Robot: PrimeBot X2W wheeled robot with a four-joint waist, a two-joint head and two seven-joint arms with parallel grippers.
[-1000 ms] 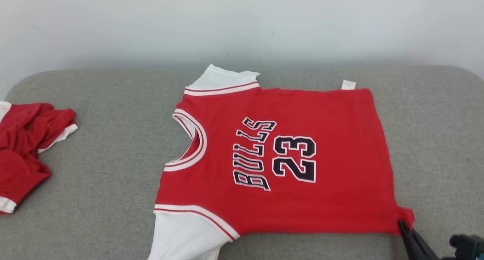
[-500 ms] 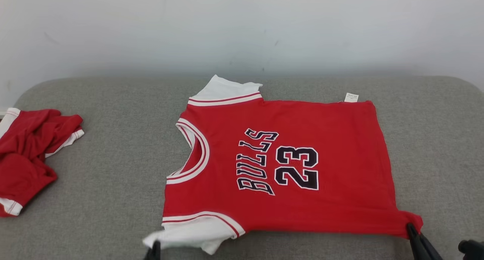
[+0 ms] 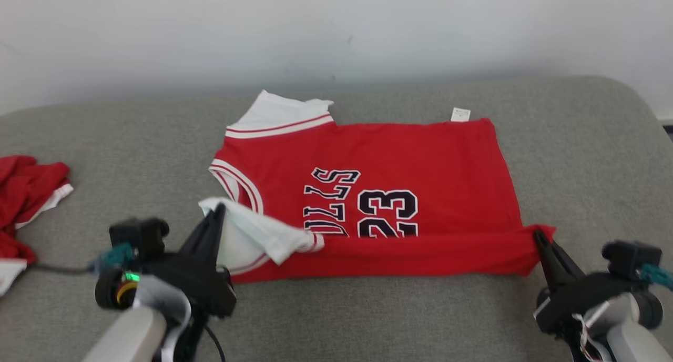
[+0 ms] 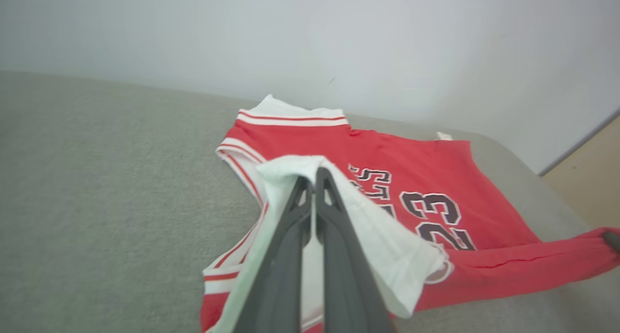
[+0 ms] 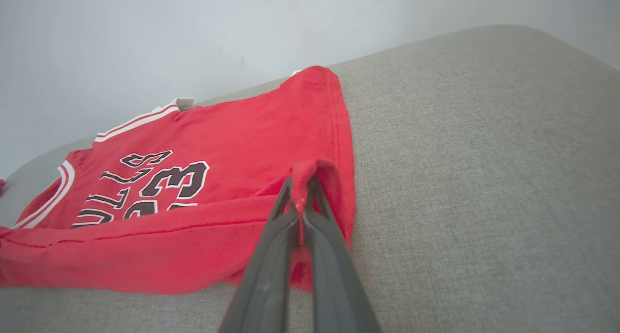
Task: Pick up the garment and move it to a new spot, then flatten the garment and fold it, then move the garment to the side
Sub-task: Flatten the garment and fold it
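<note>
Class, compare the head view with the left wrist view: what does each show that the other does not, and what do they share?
Head view: a crumpled red cloth at the far left. Left wrist view: a tan surface beyond the grey cushion. Both: the red jersey, with the left hand shut on its white sleeve.

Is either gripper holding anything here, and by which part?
Both hold the red jersey: the left gripper pinches its white near sleeve, the right gripper its near hem corner.
</note>
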